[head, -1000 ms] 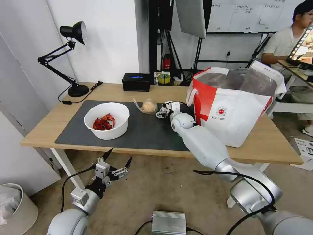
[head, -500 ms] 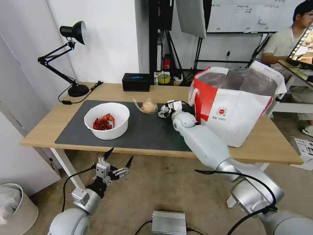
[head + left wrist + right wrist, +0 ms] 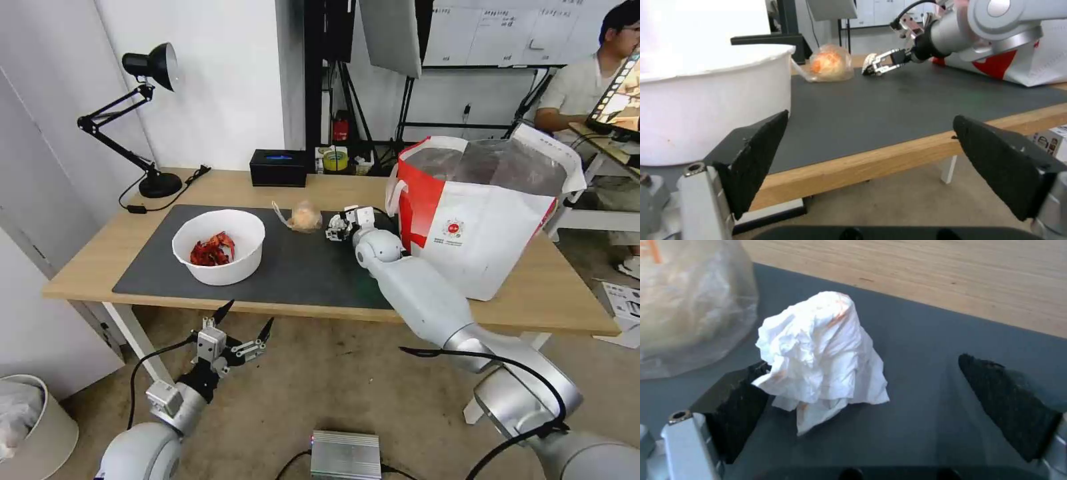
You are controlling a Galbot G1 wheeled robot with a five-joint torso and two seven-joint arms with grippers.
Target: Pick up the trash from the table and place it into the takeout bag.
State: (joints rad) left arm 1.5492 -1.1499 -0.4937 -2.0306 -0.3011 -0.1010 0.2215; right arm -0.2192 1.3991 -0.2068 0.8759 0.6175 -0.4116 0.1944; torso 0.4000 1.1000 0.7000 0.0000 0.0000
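Right end effector (image 3: pixel 871 413) shifted slightly toward the boxy white-and-red takeout bag (image 3: pixel 480 233) over the past second; fingers spread wide, straddling the crumpled white tissue (image 3: pixel 822 350), one pad touching it. Grasp not yet closed. Left end effector (image 3: pixel 241 322) open, parked in front of the light wood table (image 3: pixel 87 267). Knotted clear bag (image 3: pixel 303 217) and white round bowl (image 3: pixel 219 255) on dark grey mat (image 3: pixel 300 267). Studio room, beige floor.

No wording can be read: the bag (image 3: pixel 480 227) bears a small round red logo (image 3: pixel 453 228) with tiny print under it, too small to make out, as are the wall sheets (image 3: pixel 507 27) behind.
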